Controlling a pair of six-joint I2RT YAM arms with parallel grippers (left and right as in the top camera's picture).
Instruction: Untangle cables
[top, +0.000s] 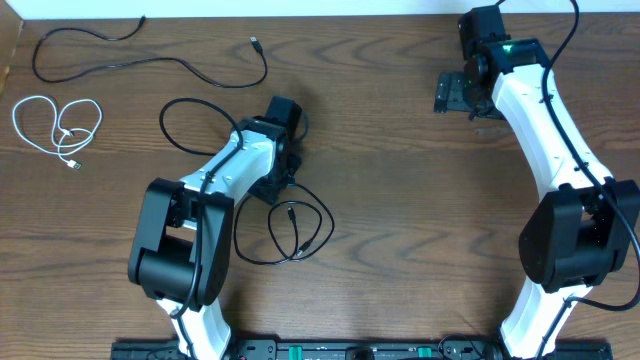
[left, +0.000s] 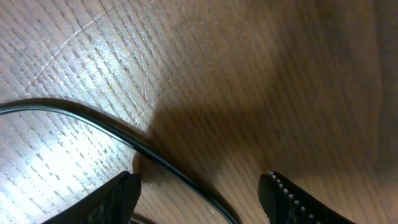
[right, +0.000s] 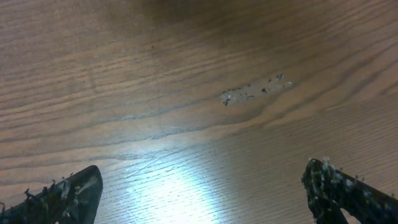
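The three cables lie apart on the wooden table. A white cable (top: 62, 133) is coiled at the far left. One black cable (top: 190, 70) snakes along the back left. The other black cable (top: 292, 213) lies in loose loops at the centre and runs under my left gripper (top: 271, 185). In the left wrist view this cable (left: 93, 118) passes between the open jaws of my left gripper (left: 199, 180), low over the table. My right gripper (top: 455, 93) is open and empty over bare wood at the back right, and it also shows in the right wrist view (right: 202, 177).
A pale scuff (right: 255, 90) marks the wood ahead of the right gripper. Thicker black wires run along both arms. The table's far edge runs along the top of the overhead view.
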